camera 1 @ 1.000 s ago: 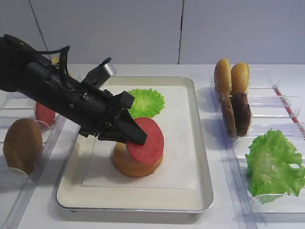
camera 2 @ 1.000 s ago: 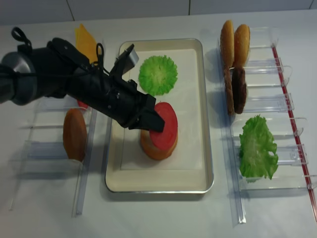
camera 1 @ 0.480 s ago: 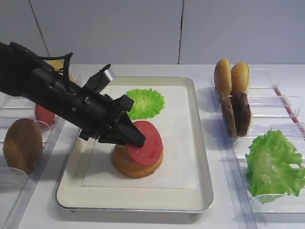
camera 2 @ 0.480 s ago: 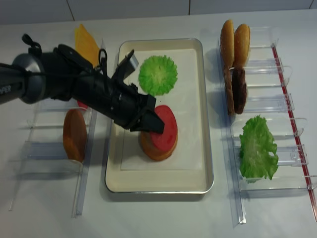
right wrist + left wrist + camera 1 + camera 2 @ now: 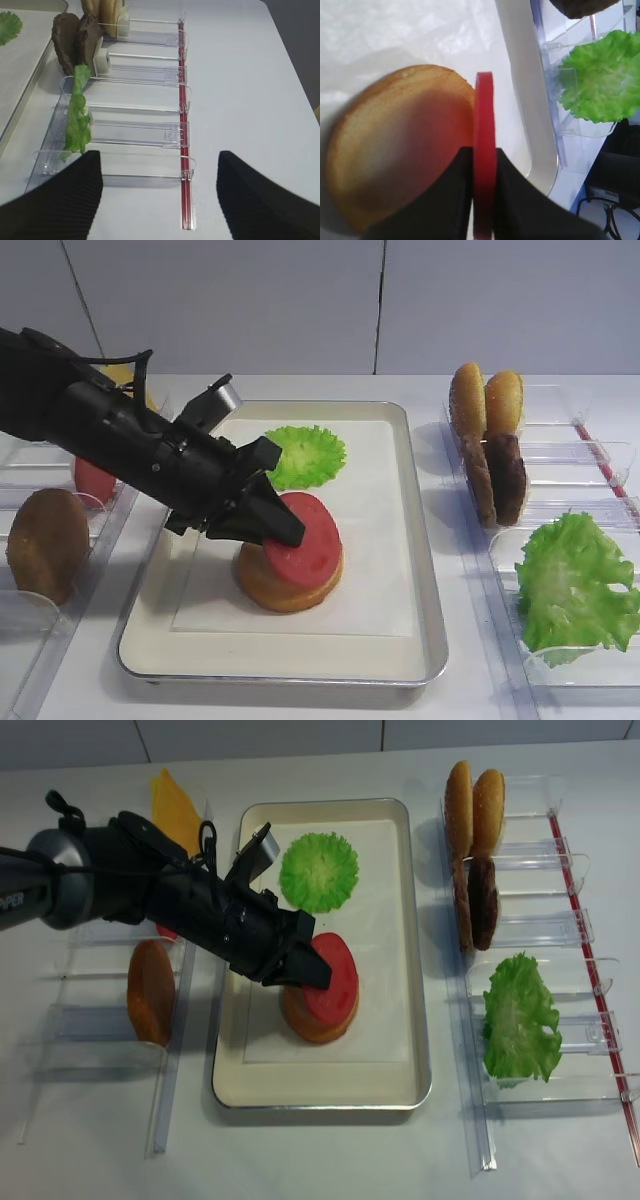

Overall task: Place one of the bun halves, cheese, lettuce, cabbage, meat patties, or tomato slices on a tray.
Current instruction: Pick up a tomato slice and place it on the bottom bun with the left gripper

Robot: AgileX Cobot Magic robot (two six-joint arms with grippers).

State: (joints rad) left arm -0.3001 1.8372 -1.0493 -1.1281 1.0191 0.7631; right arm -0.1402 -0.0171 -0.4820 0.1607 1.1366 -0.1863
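My left gripper (image 5: pixel 292 534) (image 5: pixel 318 978) (image 5: pixel 484 156) is shut on a red tomato slice (image 5: pixel 308 536) (image 5: pixel 335 982) (image 5: pixel 484 115), pinching its edge between both fingers. The slice sits tilted on a golden bun half (image 5: pixel 285 588) (image 5: pixel 300 1018) (image 5: pixel 395 145), which lies on the paper liner of the silver tray (image 5: pixel 428 570) (image 5: pixel 416 920). A frilly green leaf (image 5: pixel 306 454) (image 5: pixel 318 870) lies flat at the tray's far end. My right gripper (image 5: pixel 159 167) hangs open with nothing between its fingers, over the table beside the right-hand clear rack (image 5: pixel 150 132).
The right racks hold two bun halves (image 5: pixel 486 400) (image 5: pixel 473 805), dark patties (image 5: pixel 496 476) (image 5: pixel 476 902) (image 5: pixel 72 40) and lettuce (image 5: pixel 575 585) (image 5: pixel 520 1017) (image 5: pixel 77 117). The left racks hold a bun half (image 5: pixel 45 540) (image 5: pixel 150 990), a tomato slice (image 5: pixel 93 480) and cheese (image 5: pixel 175 808).
My left gripper has come down and drawn back slightly, bringing the tomato slice lower and flatter onto the bun half. It has barely moved in the last half second.
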